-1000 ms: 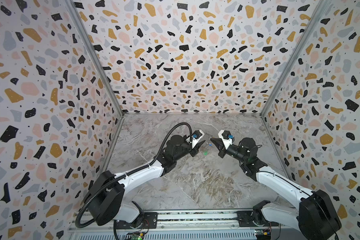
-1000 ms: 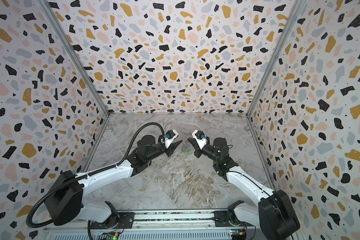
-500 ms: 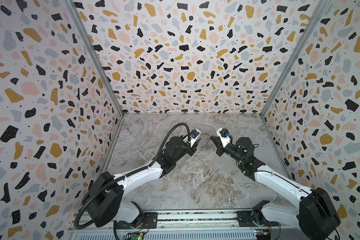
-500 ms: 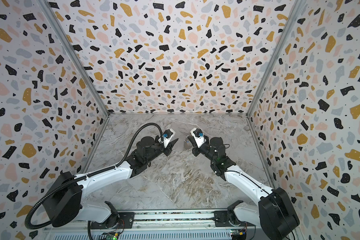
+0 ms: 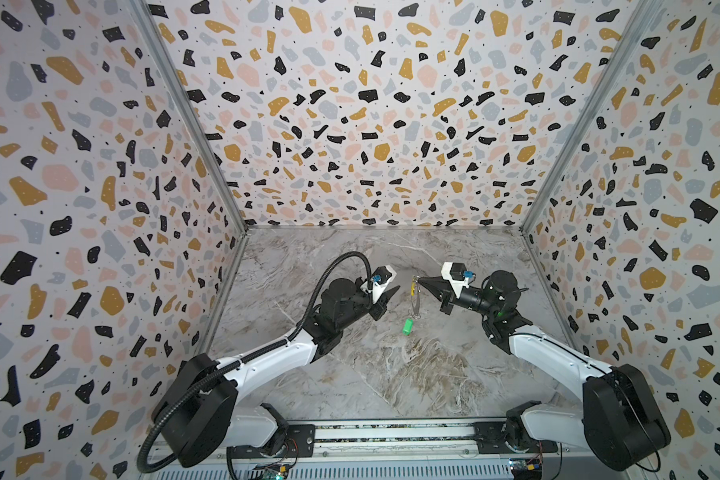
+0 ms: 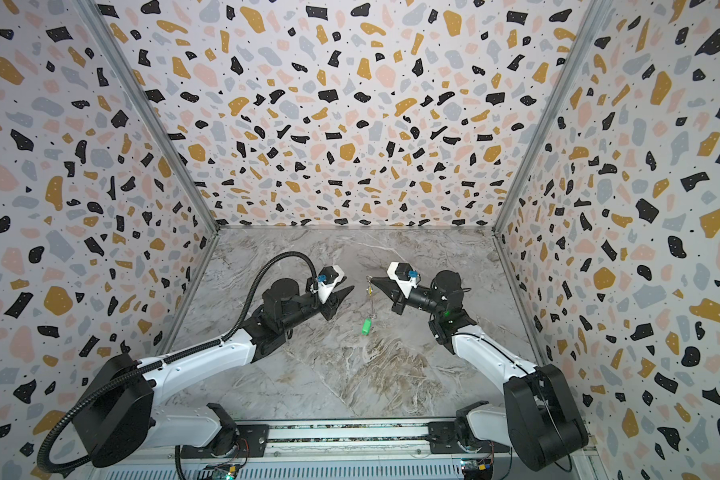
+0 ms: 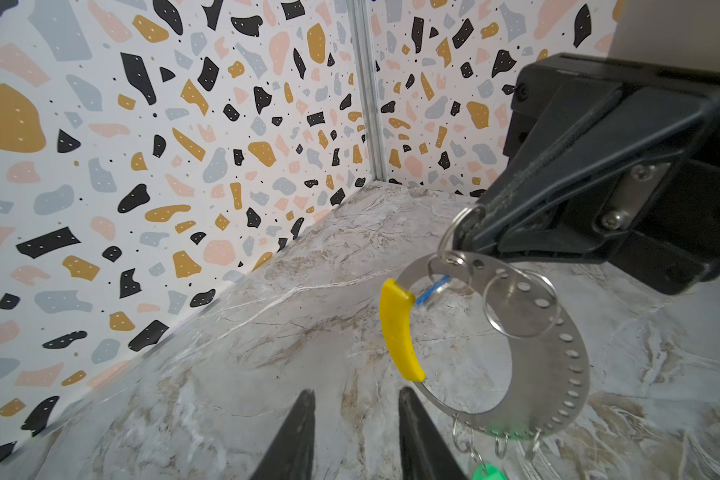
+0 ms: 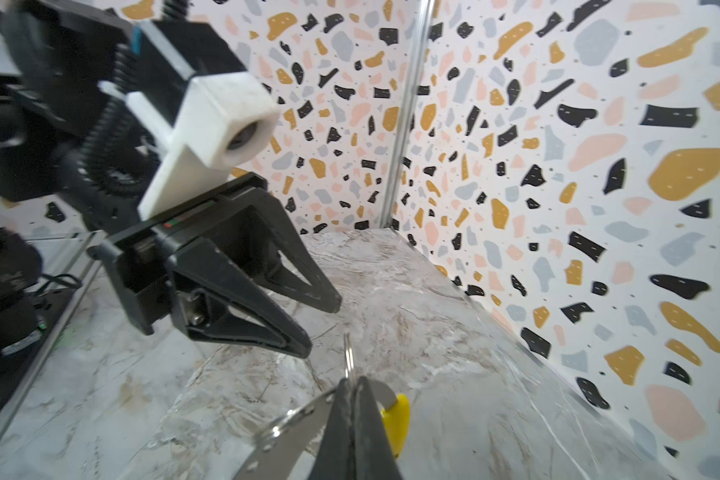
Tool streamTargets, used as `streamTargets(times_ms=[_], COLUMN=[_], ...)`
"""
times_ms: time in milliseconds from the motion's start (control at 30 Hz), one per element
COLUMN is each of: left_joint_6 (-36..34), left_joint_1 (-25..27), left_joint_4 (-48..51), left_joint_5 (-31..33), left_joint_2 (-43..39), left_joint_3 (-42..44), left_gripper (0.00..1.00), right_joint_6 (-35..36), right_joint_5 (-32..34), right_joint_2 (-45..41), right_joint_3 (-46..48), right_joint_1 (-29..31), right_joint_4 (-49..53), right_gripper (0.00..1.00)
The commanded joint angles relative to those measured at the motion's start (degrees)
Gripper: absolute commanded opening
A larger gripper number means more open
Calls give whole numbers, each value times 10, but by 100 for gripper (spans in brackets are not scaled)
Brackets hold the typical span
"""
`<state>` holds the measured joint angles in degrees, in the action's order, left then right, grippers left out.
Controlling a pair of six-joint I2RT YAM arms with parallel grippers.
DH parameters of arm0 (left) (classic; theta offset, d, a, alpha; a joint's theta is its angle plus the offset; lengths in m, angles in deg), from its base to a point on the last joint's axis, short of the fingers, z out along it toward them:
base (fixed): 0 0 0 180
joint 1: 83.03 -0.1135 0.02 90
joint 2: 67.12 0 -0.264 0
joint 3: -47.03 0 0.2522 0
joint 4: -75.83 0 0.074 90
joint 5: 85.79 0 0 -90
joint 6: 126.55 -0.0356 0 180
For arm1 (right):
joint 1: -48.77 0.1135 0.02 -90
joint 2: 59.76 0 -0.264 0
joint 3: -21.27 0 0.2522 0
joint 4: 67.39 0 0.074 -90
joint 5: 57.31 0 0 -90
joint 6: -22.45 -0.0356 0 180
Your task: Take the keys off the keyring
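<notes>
The keyring [image 7: 558, 374] is a flat silver crescent with a yellow sleeve [image 7: 400, 332] and hangs in the air from my right gripper [image 7: 464, 232]. That gripper [image 8: 352, 386] is shut on the keyring's [image 8: 292, 432] top. In both top views the keyring [image 5: 415, 299] [image 6: 371, 303] dangles from the right gripper [image 5: 418, 280] [image 6: 371, 279]. A key's blue tag [image 7: 433, 291] shows near the top. Another key's green tag [image 7: 485, 471] [image 5: 408, 326] [image 6: 366, 326] hangs below on small rings. My left gripper [image 7: 352, 399] [image 5: 393, 291] [image 8: 319, 328] stands open and empty just left of the sleeve.
The marble floor [image 5: 391, 374] lies under the hanging ring. Terrazzo walls [image 5: 371, 124] close in the back and both sides. A metal rail [image 5: 391, 436] with the arm bases runs along the front edge.
The left gripper has drawn back slightly to the left of the ring. The green tag now hangs lower under the right gripper, which keeps its grip.
</notes>
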<state>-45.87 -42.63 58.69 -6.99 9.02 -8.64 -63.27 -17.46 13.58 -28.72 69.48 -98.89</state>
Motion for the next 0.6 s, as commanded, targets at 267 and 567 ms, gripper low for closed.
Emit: streamTargets(times_ms=[267, 567], left_joint_6=[12, -13], left_joint_1=[-1, -1], left_joint_4=[-34, -27], left_joint_5=[-115, -90], left_joint_2=[9, -20], left_joint_3=[-17, -20], left_gripper=[35, 28], right_joint_6=[-43, -43], right_joint_5=[-119, -129], right_joint_2=[22, 23], right_joint_3=[-18, -20], right_joint_1=[-12, -14], right_joint_4=[-88, -84], right_gripper=[0, 0])
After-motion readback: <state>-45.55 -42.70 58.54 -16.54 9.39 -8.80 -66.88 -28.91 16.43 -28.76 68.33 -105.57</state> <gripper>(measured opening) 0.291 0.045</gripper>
